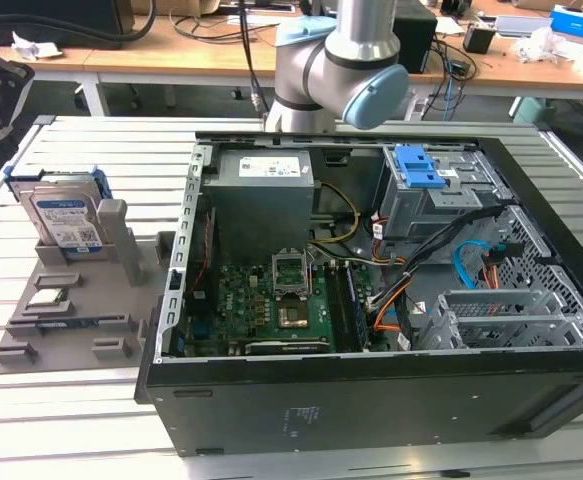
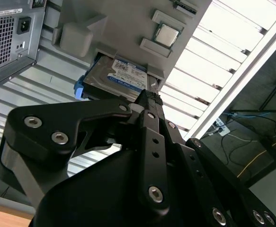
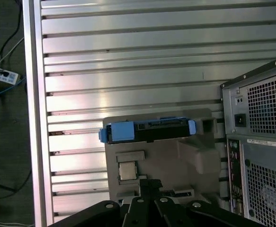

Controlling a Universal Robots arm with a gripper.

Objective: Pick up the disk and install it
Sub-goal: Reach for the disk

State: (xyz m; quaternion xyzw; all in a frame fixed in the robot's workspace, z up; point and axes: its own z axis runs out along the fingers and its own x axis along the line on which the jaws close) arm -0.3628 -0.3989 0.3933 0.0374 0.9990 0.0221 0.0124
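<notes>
Finds no step complete: leaves the disk (image 1: 66, 220) standing on edge in the grey holder (image 1: 91, 300) on the slatted table (image 1: 71, 430), beside the open computer case (image 1: 371, 400), with the gripper (image 2: 148, 97) closed on nothing and clear of it, pickup and installation both outstanding.

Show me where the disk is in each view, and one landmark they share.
Exterior view: the disk stands upright in the grey holder, on the exterior view's left.
Second wrist view: the disk shows its label.
First wrist view: the disk is seen edge-on.
Shared landmark: the processor chip on the holder.
</notes>
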